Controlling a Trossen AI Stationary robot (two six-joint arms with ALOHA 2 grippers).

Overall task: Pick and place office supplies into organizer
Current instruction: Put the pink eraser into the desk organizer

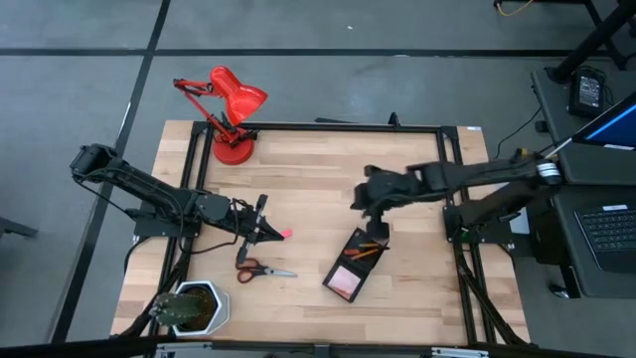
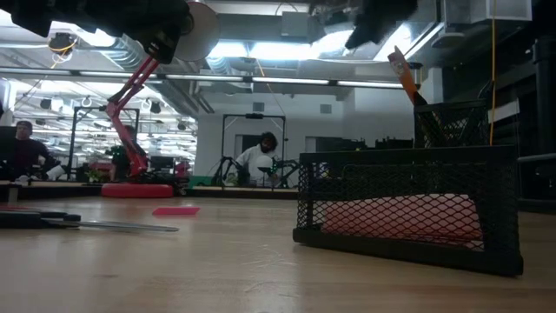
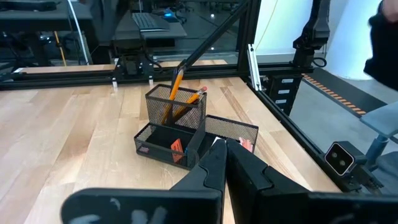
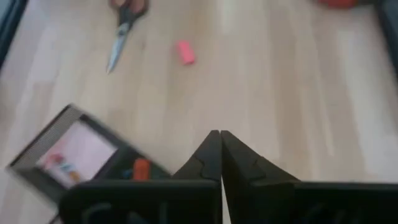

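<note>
The black wire-mesh organizer [image 1: 352, 263] already holds orange pencils [image 1: 370, 251]; both jaws are clenched empty, so the red-handled scissors [image 1: 260, 269] and pink eraser [image 1: 287, 234] could be nudged away by a closed approach.

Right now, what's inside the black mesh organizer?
The organizer holds two pencils upright in its tall cup and a pink pad in the flat section; the mesh hides the cup's bottom.

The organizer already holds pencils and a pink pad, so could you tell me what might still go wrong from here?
1. The scissors and pink eraser lie close together by the left end effector; reaching for one may nudge the other.
2. The pencils lean out of the organizer cup; the right end effector, shut and empty above it, could clip them.
3. The light mesh organizer might slide if bumped.
</note>
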